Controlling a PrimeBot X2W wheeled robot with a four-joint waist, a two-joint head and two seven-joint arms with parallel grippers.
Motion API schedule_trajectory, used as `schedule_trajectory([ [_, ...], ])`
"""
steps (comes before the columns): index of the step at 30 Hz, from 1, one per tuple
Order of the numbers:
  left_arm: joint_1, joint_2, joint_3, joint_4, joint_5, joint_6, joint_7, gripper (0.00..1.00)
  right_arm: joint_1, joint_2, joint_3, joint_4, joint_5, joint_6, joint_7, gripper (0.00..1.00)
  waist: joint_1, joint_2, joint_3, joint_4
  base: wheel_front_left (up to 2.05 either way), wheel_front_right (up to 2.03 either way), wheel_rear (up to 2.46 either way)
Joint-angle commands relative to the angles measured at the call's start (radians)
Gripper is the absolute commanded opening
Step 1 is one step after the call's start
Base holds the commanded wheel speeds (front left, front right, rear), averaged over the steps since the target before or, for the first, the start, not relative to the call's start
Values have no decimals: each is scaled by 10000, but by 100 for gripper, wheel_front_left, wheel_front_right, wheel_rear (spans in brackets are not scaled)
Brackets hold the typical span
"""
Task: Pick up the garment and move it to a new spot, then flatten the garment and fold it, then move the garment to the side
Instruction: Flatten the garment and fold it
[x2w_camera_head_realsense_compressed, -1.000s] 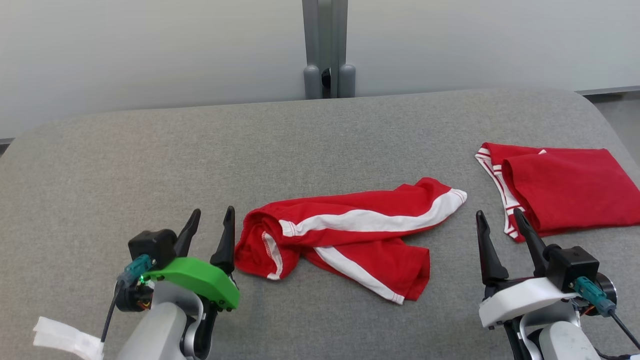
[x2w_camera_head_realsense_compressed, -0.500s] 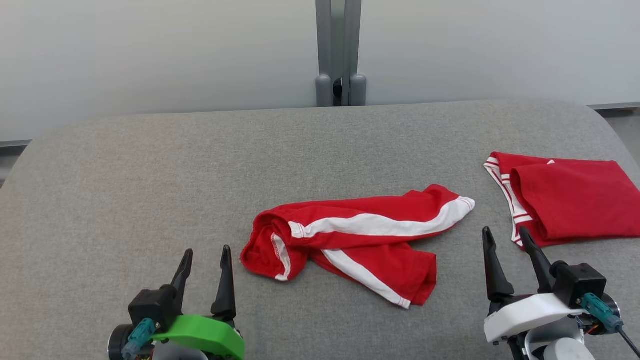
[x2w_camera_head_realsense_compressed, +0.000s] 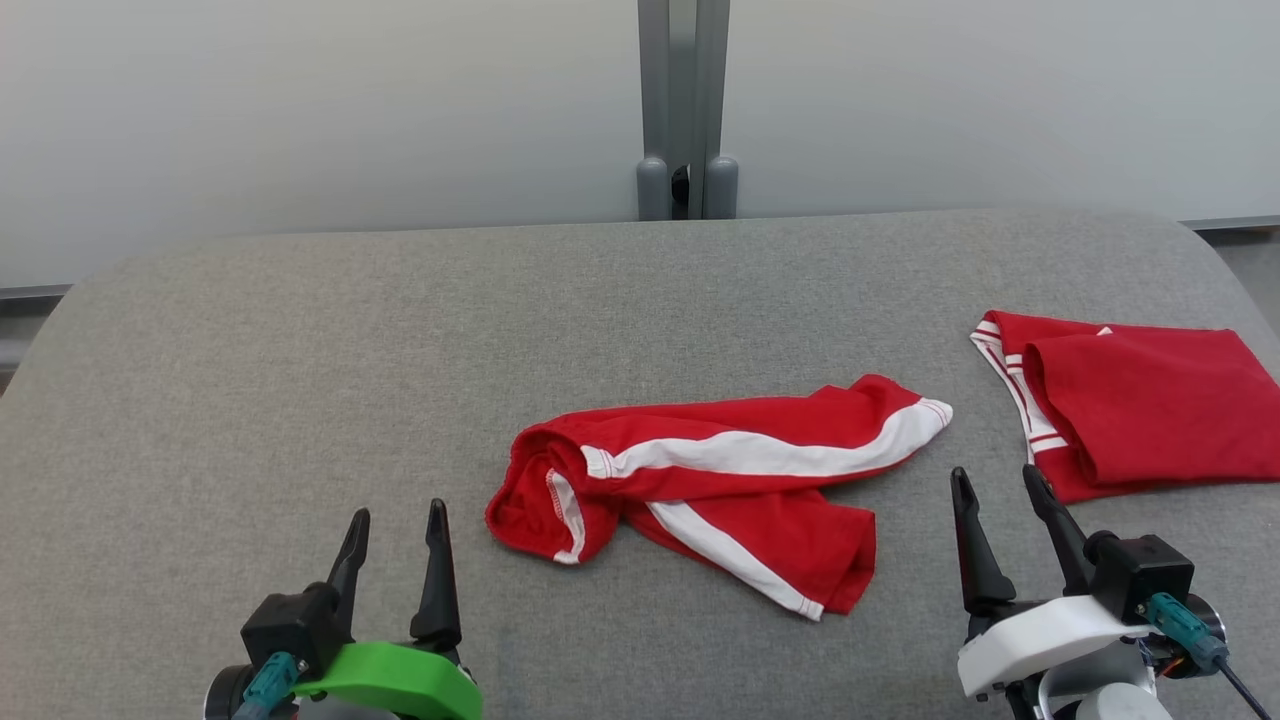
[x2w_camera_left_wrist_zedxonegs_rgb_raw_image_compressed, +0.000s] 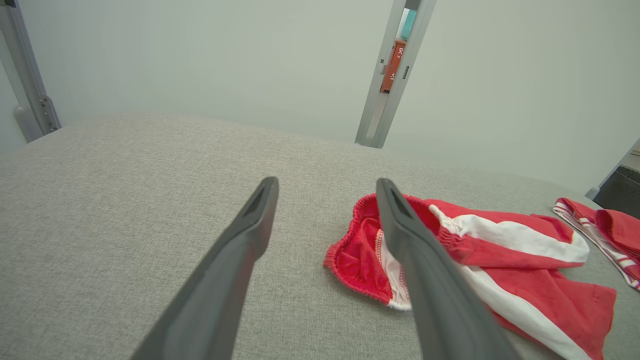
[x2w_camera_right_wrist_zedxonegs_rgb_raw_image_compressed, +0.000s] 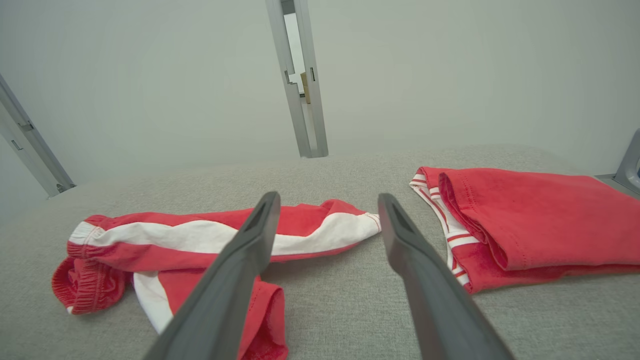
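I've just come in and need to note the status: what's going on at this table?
A two-armed robot is about to deal with a crumpled pair of red shorts with white side stripes, lying loose in the middle of the grey cloth-covered surface. The left gripper sits open near the waistband end, and the right gripper is open near the leg end; neither touches the cloth. A folded red garment lies off to the robot's right. The shorts are not yet picked up.

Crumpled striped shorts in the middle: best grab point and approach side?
Take the bunched elastic waistband at the left end of the shorts, coming from the left with the open left claw. That edge stands up in a thick ridge facing that claw; the rest lies flatter, likely harder to pinch.
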Motion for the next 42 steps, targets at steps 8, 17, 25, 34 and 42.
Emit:
schedule_trajectory([
  [8,-129,-36,-191,-19,24,-158,73,100,-148,-23,37,119,-117,-16,-46,100,0,0,77,-69,0,0,0],
  [17,-1181,-285,-1111,578,66,-696,1279,100,-322,-23,265,151,-159,-16,-13,100,0,0,325,-531,0,0,0],
  [25,-2100,-558,-1298,1954,-312,-903,1906,100,-448,-23,516,202,-129,-16,10,100,0,0,715,-1327,0,0,0],
  [34,-2632,-622,-1024,3064,-654,-1010,1645,100,-552,-20,563,292,-98,-16,-36,100,0,0,989,-2005,0,0,0],
  [42,-2908,-720,-1058,3587,-877,-1183,1337,0,-458,-22,535,355,-120,-16,-72,100,0,0,875,-2100,0,0,0],
])
